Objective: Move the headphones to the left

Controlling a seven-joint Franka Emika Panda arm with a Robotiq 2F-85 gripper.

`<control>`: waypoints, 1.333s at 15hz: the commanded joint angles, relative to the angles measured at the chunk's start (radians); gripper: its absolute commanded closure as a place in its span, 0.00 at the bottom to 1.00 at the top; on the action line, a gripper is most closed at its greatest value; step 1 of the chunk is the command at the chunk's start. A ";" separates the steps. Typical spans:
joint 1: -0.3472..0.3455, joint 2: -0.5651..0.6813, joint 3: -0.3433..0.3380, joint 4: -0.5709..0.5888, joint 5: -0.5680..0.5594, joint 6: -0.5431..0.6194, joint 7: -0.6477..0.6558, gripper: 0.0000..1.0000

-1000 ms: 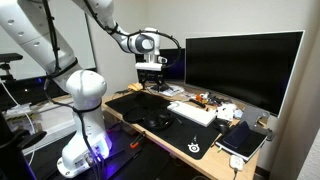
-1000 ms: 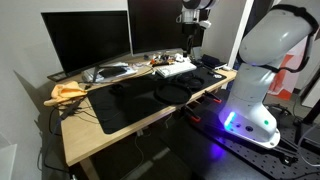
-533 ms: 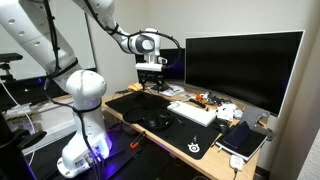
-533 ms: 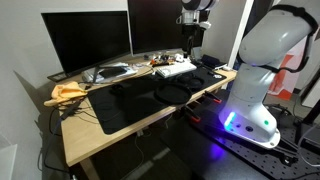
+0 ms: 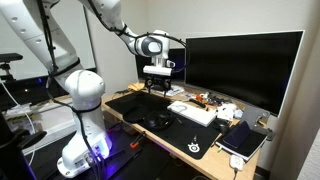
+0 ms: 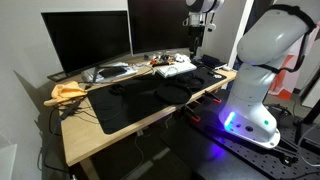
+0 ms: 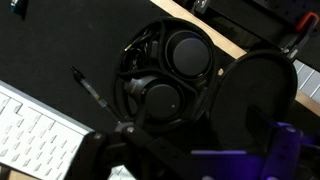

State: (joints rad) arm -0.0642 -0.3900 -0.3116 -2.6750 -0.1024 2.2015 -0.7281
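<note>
The black headphones lie folded on the black desk mat near the desk's front edge. They also show in an exterior view and fill the middle of the wrist view, with both round ear cups facing up. My gripper hangs well above the desk, behind the headphones and apart from them, and it also shows in an exterior view. Its fingers look spread and hold nothing. In the wrist view its dark fingers blur the bottom edge.
A white keyboard lies on the mat beside the headphones. A large monitor stands behind it. A tablet and small clutter lie at the far end. A yellow cloth lies at one desk corner. A pen lies by the headphones.
My gripper has shifted slightly sideways toward the monitor, staying high above the desk. The headphones have not moved.
</note>
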 commanded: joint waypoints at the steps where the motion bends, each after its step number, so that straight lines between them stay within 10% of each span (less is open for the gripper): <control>1: -0.031 0.084 -0.008 0.054 -0.010 0.031 -0.070 0.00; 4: -0.047 0.143 -0.006 0.098 -0.009 0.051 -0.105 0.00; 7: -0.057 0.196 0.002 0.122 0.003 0.097 -0.091 0.27; 11: -0.072 0.277 0.007 0.147 0.005 0.147 -0.075 0.22; 14: -0.082 0.338 0.019 0.154 0.002 0.195 -0.039 0.40; 20: -0.095 0.428 0.058 0.169 -0.011 0.268 0.059 0.46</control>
State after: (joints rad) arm -0.1373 -0.0043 -0.2872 -2.5292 -0.1035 2.4382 -0.7257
